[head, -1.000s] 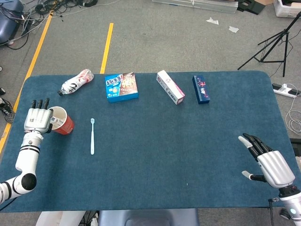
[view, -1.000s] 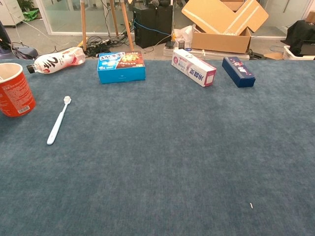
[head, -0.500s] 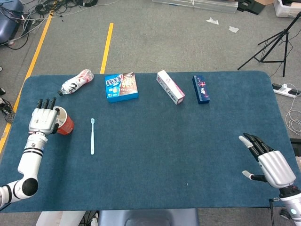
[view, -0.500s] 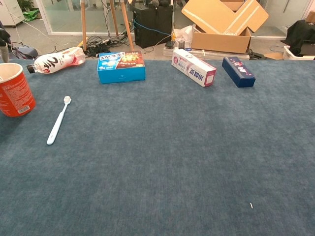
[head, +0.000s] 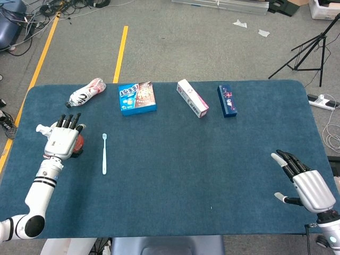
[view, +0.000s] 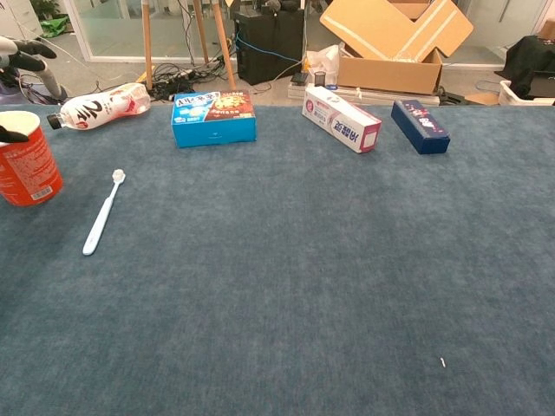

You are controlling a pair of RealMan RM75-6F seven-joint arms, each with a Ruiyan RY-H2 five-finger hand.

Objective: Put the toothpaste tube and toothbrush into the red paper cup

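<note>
Fingers spread and holding nothing, the left hand (head: 62, 140) has slid over the red paper cup (view: 26, 163), toward the toothbrush (head: 104, 154) at three o'clock.

Left hand (head: 62, 141) up at 9 o'clock, fingers spread, empty; right hand (head: 305, 183) up at 4 o'clock, fingers apart.

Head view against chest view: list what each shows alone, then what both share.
Head view only: the right hand, open near the table's right edge, and the left hand's back. Chest view only: the cardboard box behind the table. Both: left hand over the red paper cup, toothbrush, toothpaste box, bottle, snack box, navy box.
</note>
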